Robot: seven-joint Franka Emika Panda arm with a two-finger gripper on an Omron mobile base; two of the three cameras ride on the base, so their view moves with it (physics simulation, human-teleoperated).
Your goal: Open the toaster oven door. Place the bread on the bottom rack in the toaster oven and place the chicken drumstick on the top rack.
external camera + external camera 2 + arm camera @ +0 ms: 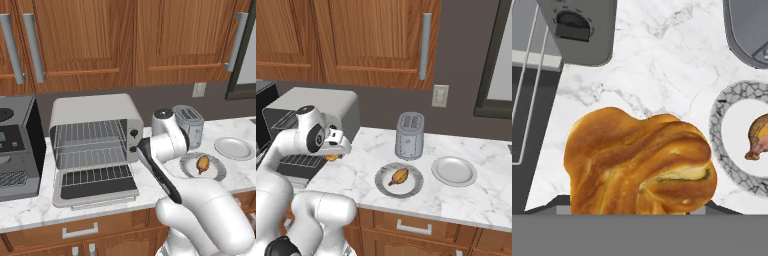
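My gripper [334, 151] is shut on the bread [637, 161], a golden-brown twisted roll that hides the fingertips in the hand view. It hangs over the marble counter just right of the toaster oven [95, 125]; a sliver of the bread [331, 158] peeks out under the hand. The oven door [95, 192] lies folded down, and two wire racks [90, 150] show inside. The oven's knob panel [577, 30] is at the upper left of the hand view. The chicken drumstick [202, 163] [398, 176] [757, 137] lies on a patterned plate [218, 173] to the right.
A silver toaster [189, 122] [410, 135] stands behind the drumstick plate. An empty grey plate [234, 148] [454, 171] sits further right. A black appliance [17, 150] stands left of the oven. Wooden cabinets hang above.
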